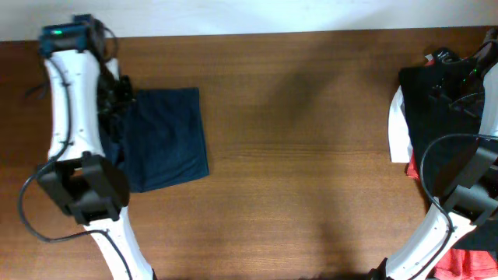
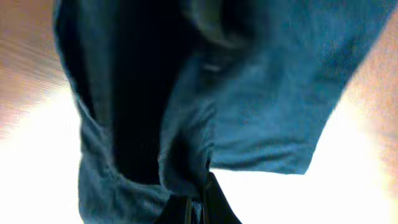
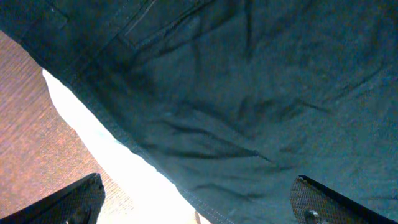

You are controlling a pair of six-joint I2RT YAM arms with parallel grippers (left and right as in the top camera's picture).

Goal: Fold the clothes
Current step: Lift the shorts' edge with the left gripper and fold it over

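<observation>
The dark navy garment (image 1: 167,140) lies as a folded rectangle on the left of the table. My left gripper (image 1: 118,97) is at its upper left edge. In the left wrist view the jaws (image 2: 198,206) are shut on a fold of the navy fabric (image 2: 261,106), which hangs bunched in front of the camera. On the right is a pile with a black garment (image 1: 436,101), a white one (image 1: 398,128) and a red-orange one (image 1: 467,264). My right gripper (image 3: 199,205) is open and empty just above the black garment (image 3: 249,93), with the white garment (image 3: 112,155) under it.
The brown wooden table (image 1: 303,155) spans the view. The left arm's links (image 1: 78,187) stand over the left edge of the navy garment. The right arm (image 1: 459,194) rises over the pile at the right edge.
</observation>
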